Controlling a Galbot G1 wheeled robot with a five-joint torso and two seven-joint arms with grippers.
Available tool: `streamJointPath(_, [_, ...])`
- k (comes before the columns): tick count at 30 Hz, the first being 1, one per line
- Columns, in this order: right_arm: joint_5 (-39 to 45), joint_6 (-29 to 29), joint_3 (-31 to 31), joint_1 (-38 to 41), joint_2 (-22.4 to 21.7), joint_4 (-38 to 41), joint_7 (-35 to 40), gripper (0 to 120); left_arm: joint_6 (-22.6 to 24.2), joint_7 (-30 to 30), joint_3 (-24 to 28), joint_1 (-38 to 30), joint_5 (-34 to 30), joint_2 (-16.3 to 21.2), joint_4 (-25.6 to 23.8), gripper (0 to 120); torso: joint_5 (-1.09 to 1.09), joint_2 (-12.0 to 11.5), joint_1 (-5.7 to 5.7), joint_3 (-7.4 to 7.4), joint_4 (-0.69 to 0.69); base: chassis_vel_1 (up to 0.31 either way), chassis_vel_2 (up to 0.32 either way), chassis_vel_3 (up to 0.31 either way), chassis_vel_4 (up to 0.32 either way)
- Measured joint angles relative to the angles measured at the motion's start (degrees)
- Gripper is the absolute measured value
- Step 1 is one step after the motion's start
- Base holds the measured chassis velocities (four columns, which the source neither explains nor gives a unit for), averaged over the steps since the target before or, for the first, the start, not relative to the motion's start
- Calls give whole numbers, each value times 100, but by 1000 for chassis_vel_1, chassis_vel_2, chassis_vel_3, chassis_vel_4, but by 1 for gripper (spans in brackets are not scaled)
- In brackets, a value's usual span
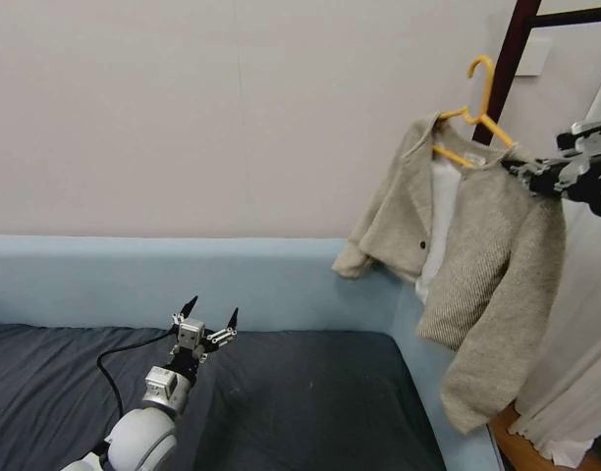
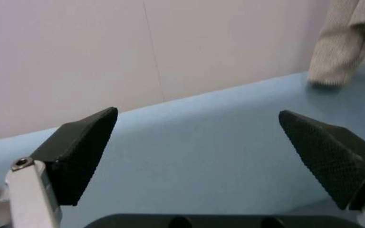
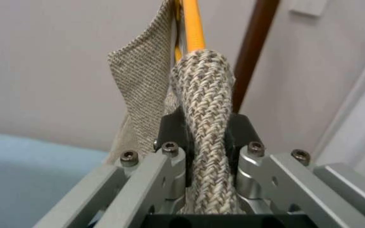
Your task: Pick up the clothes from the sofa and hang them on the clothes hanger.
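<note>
At 2 o'clock in the head view, the right gripper is closed tight on the shoulder of the beige knitted cardigan, which sits on the yellow plastic hanger near the dark brown rack pole. At 7 o'clock, the left gripper hovers wide open and empty over the dark grey sofa seat.

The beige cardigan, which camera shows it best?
The head view: the whole cardigan hangs on its yellow hanger. The right wrist view shows fabric pinched in the right gripper; the left wrist view, one sleeve cuff.
</note>
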Motion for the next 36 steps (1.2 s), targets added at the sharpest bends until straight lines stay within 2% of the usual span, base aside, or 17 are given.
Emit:
streamJointPath(7, [-499,-266,-57,278,80,-193,432,10,87,-62,5,12,37,34,-92,100,0,0,0,0,0,0,0,0,0])
streamJointPath(16, [-652,-386,-171,361,95,-438,775,10,128,-119,-27,55,79,75,-194,100,0,0,0,0,0,0,0,0,0])
streamJointPath(26, [-1070,-409,-297,322,117,-904,755,10,129,-133,-25,1,74,82,-166,100,0,0,0,0,0,0,0,0,0])
streamJointPath(36, [-1596,-405,-605,655,474,-1353,600,10,130,-133,5,-113,59,78,-75,100,0,-1,1,1,0,0,0,0,0])
